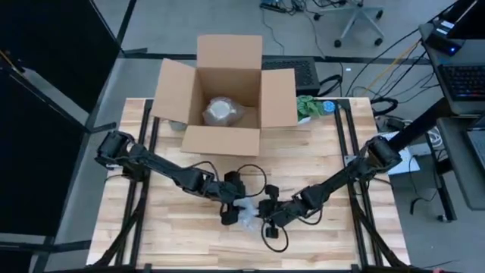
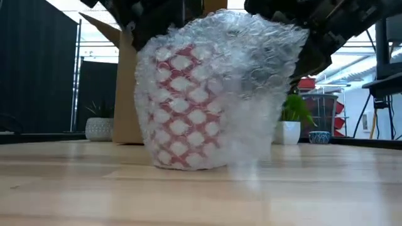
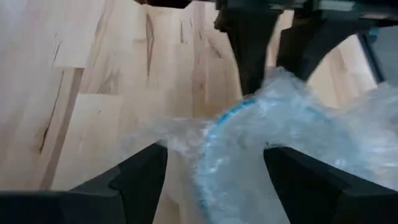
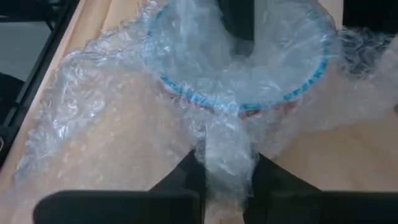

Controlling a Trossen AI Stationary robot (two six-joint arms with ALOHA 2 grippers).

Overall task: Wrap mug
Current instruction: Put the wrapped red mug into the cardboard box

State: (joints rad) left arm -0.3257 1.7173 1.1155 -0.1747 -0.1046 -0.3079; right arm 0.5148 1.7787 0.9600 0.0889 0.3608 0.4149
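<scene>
Wood-plank table (image 1: pixel 174 227) carries all items; dark floor and cables surround it.

1. Mug (image 2: pixel 185 107): upright on table, near front-centre, red-and-white pattern, blue rim visible in both wrist views. Covered in bubble wrap (image 2: pixel 251 75), which drapes over the top and spills onto the table on one side.
2. Left gripper (image 1: pixel 229 203): at mug's left side, above table. Jaws apart, straddling wrap and mug rim in left wrist view; fingers (image 3: pixel 140 177) not clamped on anything.
3. Right gripper (image 1: pixel 270 214): at mug's right side, close to left gripper. Jaws closed on a twisted strip of wrap in right wrist view, strip running from mug rim down between the fingers (image 4: pixel 186 174).
4. Box (image 1: pixel 227 102): cardboard, flaps open, at table's rear edge, well apart from mug. Contains a wrapped item (image 1: pixel 221 112).
5. Plant (image 1: pixel 307 106): small, green, just right of box.
</scene>
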